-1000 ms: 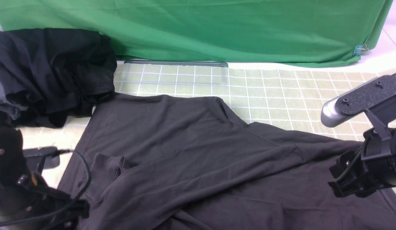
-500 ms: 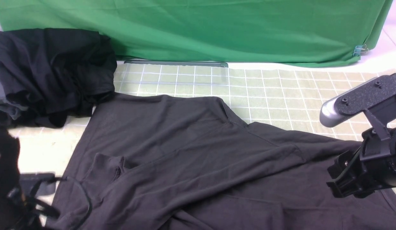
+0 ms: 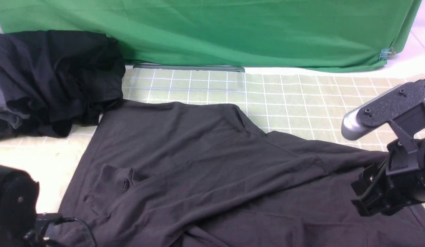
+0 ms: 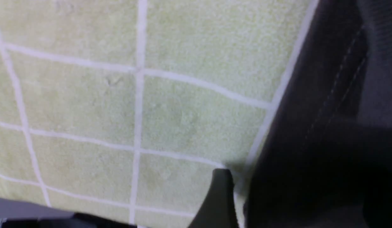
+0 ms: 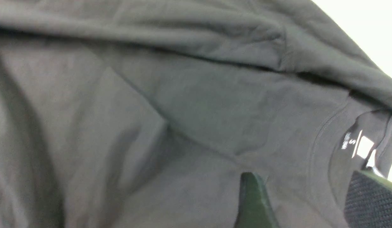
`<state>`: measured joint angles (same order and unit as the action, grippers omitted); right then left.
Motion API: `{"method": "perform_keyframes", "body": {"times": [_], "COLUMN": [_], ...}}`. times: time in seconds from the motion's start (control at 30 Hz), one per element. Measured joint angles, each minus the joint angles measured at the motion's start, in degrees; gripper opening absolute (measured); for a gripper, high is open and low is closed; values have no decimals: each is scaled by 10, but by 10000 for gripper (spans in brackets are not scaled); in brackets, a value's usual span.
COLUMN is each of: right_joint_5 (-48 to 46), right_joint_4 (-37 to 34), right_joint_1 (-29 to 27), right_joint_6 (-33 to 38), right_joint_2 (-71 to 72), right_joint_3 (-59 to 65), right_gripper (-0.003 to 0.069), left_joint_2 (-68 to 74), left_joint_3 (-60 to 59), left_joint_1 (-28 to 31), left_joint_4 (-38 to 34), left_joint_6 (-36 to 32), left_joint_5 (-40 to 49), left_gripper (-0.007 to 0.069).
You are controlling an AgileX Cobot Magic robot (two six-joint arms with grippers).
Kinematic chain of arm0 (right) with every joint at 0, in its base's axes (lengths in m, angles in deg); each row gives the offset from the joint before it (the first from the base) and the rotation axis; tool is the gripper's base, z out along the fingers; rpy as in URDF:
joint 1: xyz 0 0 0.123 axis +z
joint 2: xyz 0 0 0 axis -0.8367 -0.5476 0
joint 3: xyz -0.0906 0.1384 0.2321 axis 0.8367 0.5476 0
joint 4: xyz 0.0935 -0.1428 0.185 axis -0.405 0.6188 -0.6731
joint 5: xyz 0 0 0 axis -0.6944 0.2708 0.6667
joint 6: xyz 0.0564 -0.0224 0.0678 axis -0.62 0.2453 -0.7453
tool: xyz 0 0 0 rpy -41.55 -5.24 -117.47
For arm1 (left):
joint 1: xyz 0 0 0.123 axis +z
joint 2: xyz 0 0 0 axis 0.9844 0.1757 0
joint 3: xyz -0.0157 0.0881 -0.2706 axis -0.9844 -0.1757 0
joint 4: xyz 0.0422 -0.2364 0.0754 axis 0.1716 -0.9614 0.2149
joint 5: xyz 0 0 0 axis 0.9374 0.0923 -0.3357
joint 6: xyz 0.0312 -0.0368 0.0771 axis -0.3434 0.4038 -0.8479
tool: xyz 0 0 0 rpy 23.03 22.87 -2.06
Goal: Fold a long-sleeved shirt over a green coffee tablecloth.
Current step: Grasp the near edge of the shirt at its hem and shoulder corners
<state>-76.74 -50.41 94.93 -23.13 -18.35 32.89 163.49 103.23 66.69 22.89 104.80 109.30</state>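
Note:
The charcoal long-sleeved shirt (image 3: 205,171) lies spread over the pale green coffee tablecloth (image 3: 301,99) with its white grid. One sleeve is folded across the body, its cuff (image 3: 113,178) near the left side. My left gripper (image 4: 298,177) hangs low at the shirt's stitched left edge (image 4: 335,95). One finger (image 4: 221,196) is over the cloth, the other lost in dark fabric, and the jaws stand wide. My right gripper (image 5: 305,177) is open high above the shirt, near the ribbed neck with its white label (image 5: 363,147), with nothing gripped. The chest print is hidden.
A heap of black and grey-blue garments (image 3: 54,79) sits at the back left, touching the shirt's far corner. A plain bright green cloth (image 3: 233,31) hangs along the back, with a grey bar (image 3: 188,67) at its foot. The right arm's camera mount (image 3: 387,109) rises at the right edge.
My left arm has drawn back toward the near left corner, uncovering the shirt's left edge. The right arm has shifted only slightly. The shirt lies as before.

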Motion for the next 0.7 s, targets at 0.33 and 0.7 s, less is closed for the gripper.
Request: {"method": "perform_keyframes", "body": {"times": [0.33,0.7], "right_joint_5": [-86,-16], "right_joint_4": [-193,-283], "right_joint_1": [-1,113], "right_joint_6": [205,244], "right_joint_2": [0,-65], "right_joint_3": [3,106], "right_gripper": [379,431], "left_joint_2": [30,-144], "left_joint_3": [12,-7], "left_joint_1": [1,1], "left_joint_4": [-31,-21], "left_joint_6": [-5,-2], "left_joint_5": [9,43], "left_gripper": [217,4]}}
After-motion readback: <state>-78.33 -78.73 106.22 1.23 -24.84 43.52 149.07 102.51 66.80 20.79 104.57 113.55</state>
